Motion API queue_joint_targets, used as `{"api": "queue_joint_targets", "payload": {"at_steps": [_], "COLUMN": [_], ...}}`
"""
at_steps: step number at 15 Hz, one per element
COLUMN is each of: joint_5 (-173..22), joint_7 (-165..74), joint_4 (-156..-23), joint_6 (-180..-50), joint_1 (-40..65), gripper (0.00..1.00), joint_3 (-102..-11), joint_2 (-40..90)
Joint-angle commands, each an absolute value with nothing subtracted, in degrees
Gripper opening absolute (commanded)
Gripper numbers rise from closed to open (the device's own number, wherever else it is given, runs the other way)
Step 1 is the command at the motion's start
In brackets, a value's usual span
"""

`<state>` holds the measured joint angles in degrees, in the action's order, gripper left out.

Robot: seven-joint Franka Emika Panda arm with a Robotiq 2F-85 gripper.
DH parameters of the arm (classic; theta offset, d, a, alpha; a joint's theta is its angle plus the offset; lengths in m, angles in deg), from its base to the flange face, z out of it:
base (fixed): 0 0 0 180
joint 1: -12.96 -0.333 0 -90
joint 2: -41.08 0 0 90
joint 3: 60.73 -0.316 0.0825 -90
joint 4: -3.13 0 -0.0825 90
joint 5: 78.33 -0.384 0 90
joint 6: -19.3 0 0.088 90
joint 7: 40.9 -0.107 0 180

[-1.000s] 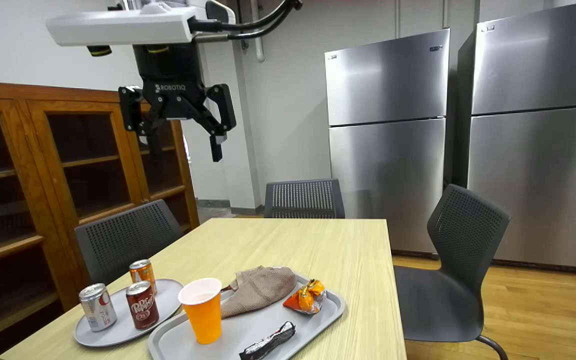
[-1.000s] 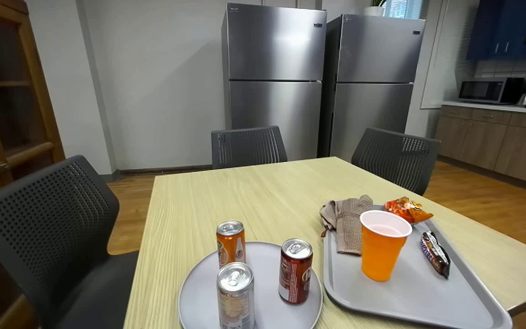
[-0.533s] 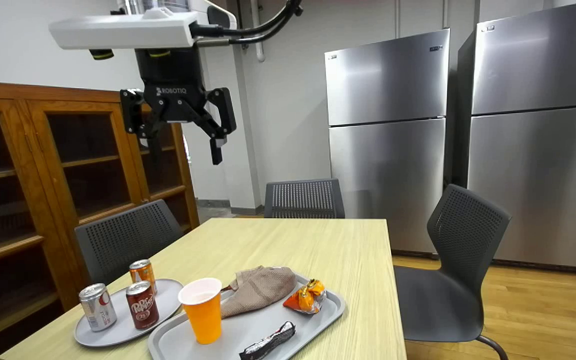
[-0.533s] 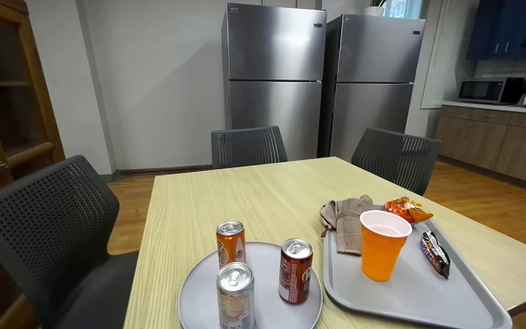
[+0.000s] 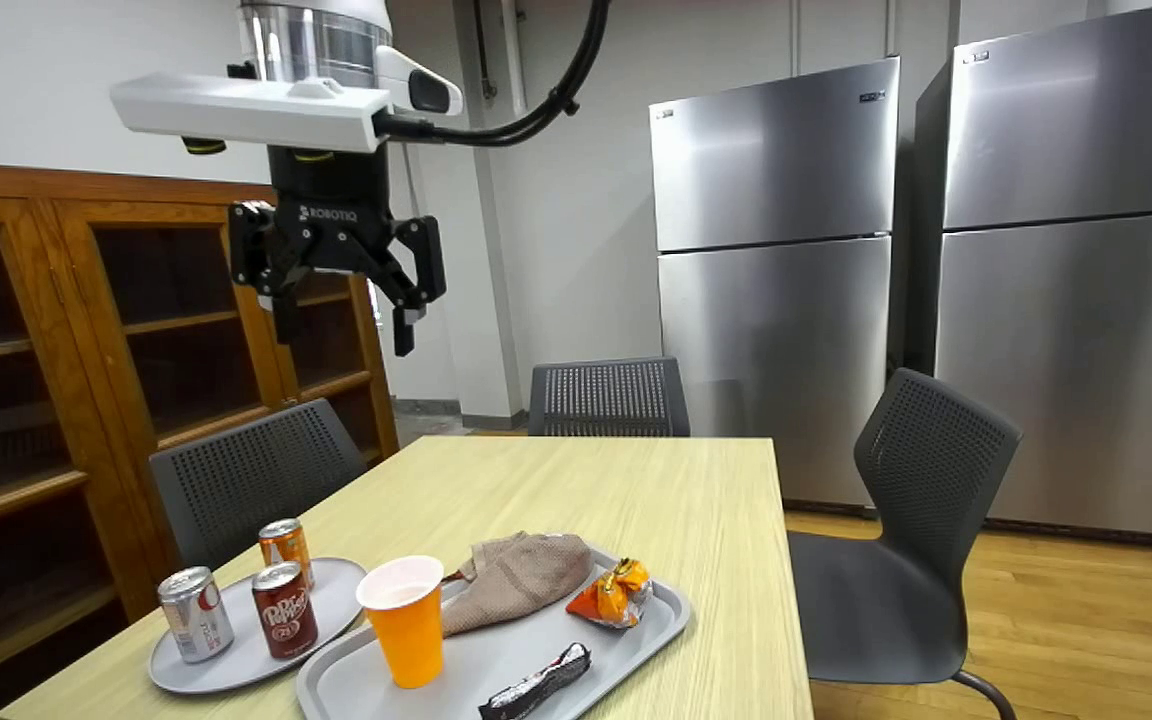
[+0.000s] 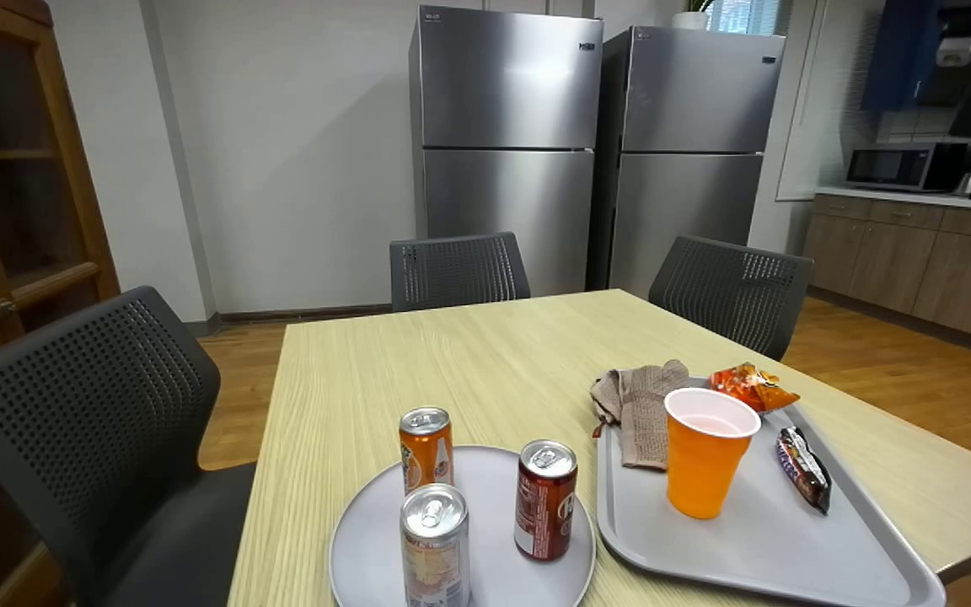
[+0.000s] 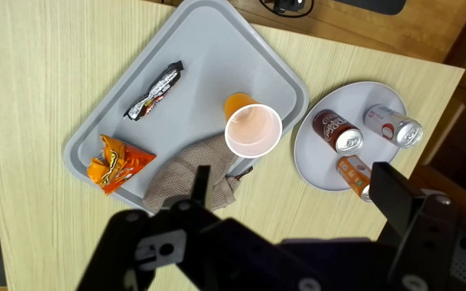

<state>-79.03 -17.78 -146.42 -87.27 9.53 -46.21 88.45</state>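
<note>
Black robot claw (image 5: 344,332) hangs well above a pale wood-grain table (image 5: 636,490), its jaws spread wide with only air between them. On the table's near part, a grey tray (image 6: 789,539) holds an upright orange cup (image 6: 705,472), white inside. Brown textured cloth (image 6: 644,417) drapes over the tray's far left edge; an orange snack bag (image 6: 747,387) sits at the far end, a dark-wrapped bar (image 6: 803,470) on the right. Just left of the tray, a round grey plate (image 6: 490,523) carries a silver can (image 6: 435,548) near, an orange can (image 6: 426,447) far and a dark red can (image 6: 546,503) right, all upright.
</note>
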Motion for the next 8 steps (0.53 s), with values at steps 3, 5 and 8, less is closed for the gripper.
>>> {"api": "queue_joint_targets", "payload": {"at_steps": [3, 5, 8], "joint_5": [-81.1, -81.5, -82.1], "joint_7": [-18.4, -18.8, -19.4], "joint_4": [-147.3, -147.6, -148.2], "joint_6": [-89.8, -90.9, -92.5], "joint_1": [8.3, 8.1, 8.0], "gripper": [1.0, 1.0, 1.0], "joint_3": [-49.4, -50.2, -51.6], "joint_2": [85.4, 84.3, 82.6]}}
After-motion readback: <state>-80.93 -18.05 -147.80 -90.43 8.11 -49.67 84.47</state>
